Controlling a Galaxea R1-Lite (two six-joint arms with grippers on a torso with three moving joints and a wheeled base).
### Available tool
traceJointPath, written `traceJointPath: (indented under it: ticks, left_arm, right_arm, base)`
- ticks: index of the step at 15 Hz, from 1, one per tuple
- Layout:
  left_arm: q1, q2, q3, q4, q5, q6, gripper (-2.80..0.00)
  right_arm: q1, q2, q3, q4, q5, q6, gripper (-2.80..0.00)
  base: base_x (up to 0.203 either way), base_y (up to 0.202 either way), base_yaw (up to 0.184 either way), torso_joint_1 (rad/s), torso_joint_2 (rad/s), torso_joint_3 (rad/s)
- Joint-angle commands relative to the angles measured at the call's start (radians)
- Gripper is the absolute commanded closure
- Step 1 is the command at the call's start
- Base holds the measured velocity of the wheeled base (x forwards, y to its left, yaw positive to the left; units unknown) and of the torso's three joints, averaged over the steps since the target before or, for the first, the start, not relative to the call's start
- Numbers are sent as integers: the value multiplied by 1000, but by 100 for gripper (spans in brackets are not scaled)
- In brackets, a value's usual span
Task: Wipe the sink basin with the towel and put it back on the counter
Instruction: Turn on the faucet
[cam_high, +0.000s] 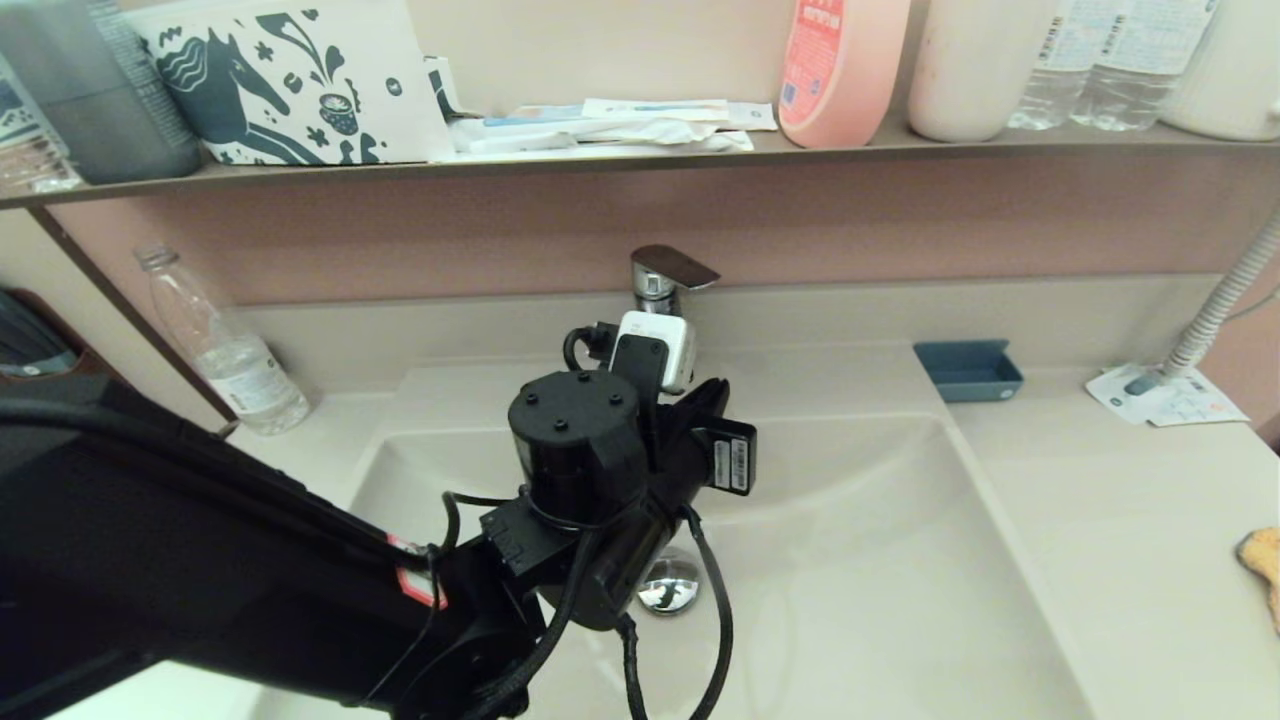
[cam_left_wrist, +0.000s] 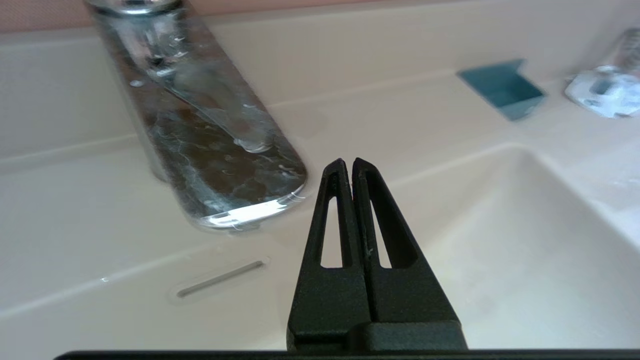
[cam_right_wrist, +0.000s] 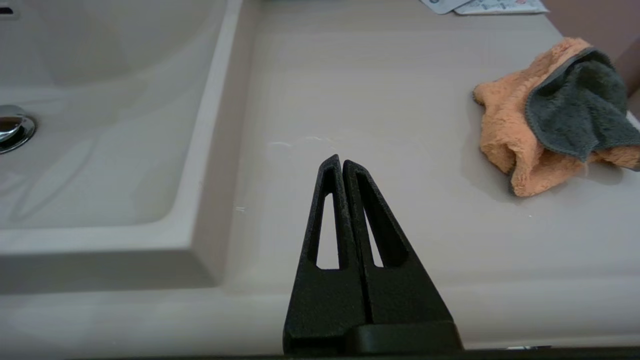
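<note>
Black left gripper (cam_left_wrist: 352, 162) fingers pressed tip to tip, nothing between them. It hangs over the sink basin (cam_left_wrist: 525, 240) near the back wall, tips just off the chrome faucet (cam_left_wrist: 210, 150) spout end; in the left wrist view the spout sits at about 10 o'clock from the tips, overflow slot (cam_left_wrist: 220, 278) lower down on the basin wall. No contact with faucet or basin visible.

Head view: left arm comes in from 8 o'clock, its wrist block over mid-basin, covering part of the drain plug (cam_high: 668, 585). The gripper tips themselves show just past the wrist there.

Right gripper (cam_right_wrist: 342, 161) also fully closed, empty, parked low at the front edge of the counter (cam_right_wrist: 350, 90), tips above bare countertop just right of the basin rim.

Towel (cam_right_wrist: 510, 135): orange terry with a grey face folded over, bunched on the counter at about 2 o'clock from the right gripper tips, well apart from them. In the head view only a corner of it shows at the far right edge, 3–4 o'clock from the drain. Not in the basin, not held.

Blue tray (cam_high: 968, 370) on the counter at the basin's back right corner; printed packet (cam_high: 1165, 398) further right.
</note>
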Motion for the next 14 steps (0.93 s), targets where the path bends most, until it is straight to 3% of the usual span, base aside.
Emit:
traceJointPath:
  ticks: [1,7,14]
  left_arm:
    - [-13,-63,19,-8,13,3,0]
    - [-89,-208,180,-9,22,18,0]
    - [-94,-66,-22,-6,330,154,0]
  right_arm:
    - [0,0,0,0,0,1,0]
    - [0,0,0,0,0,0,0]
    - [0,0,0,0,0,0,0]
  base:
    - [0,0,0,0,0,0]
    - [0,0,0,0,0,0]
    - [0,0,0,0,0,0]
